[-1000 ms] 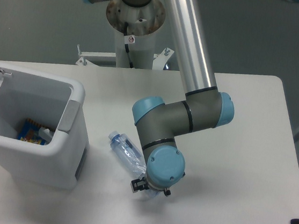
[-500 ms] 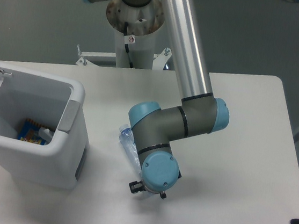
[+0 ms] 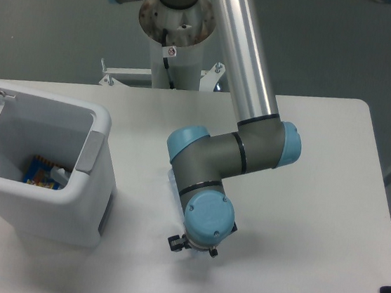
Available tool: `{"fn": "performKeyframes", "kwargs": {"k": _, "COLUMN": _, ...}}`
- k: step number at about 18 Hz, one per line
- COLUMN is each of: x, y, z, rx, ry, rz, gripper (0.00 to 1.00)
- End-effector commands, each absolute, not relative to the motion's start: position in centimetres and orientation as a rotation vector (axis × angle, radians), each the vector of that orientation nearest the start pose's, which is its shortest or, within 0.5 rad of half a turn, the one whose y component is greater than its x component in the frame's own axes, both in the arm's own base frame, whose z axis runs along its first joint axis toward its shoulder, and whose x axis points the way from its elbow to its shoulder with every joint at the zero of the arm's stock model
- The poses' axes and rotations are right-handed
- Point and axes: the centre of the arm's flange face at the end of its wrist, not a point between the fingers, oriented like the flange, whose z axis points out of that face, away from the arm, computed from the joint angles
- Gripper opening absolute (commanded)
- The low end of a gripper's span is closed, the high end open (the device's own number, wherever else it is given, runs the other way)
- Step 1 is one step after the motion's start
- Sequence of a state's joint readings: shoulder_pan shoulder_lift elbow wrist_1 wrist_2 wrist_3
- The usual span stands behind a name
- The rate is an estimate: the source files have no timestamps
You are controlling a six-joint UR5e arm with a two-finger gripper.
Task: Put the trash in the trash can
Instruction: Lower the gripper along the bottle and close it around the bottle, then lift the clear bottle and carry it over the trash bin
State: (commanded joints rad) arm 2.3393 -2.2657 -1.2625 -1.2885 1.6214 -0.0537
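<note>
Bottle (image 3: 172,181): only a thin pale, bluish-clear sliver shows at frame centre, at the left edge of my wrist; the rest is hidden beneath my arm. My end effector (image 3: 192,248) points down at the desk (image 3: 316,203) in the lower centre; the wrist covers its fingers, so I cannot tell whether they grip anything. Trash can (image 3: 89,177): white-grey, boxy, lid raised, at the left, holding a blue-and-orange wrapper (image 3: 42,172).

Probably a robotics lab: pedestal-mounted arm (image 3: 244,88), bare white table (image 3: 316,203)
</note>
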Motion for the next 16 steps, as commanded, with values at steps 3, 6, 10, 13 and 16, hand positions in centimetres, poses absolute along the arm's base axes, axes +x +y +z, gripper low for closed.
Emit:
{"fn": "performKeyframes", "kwargs": {"k": 3, "x": -42.2, "y": 60.8, "z": 24.2, "rx": -2.946, "ry": -1.306, "rz": 0.030, "gripper": 0.63}}
{"fn": "performKeyframes", "kwargs": {"k": 6, "x": -43.1, "y": 60.8, "z": 26.9, "rx": -2.836, "ry": -1.291, "rz": 0.006, "gripper": 0.63}}
{"fn": "performKeyframes", "kwargs": {"k": 10, "x": -43.7, "y": 59.7, "z": 32.8, "rx": -2.694, "ry": -1.260, "rz": -0.063, "gripper": 0.63}}
{"fn": "performKeyframes", "kwargs": {"k": 13, "x": -44.2, "y": 58.6, "z": 37.5, "rx": -2.576, "ry": -1.224, "rz": -0.128, "gripper": 0.63}}
{"fn": "performKeyframes", "kwargs": {"k": 16, "x": -43.6, "y": 57.7, "z": 41.9, "rx": -2.493, "ry": -1.175, "rz": -0.180, "gripper": 0.63}}
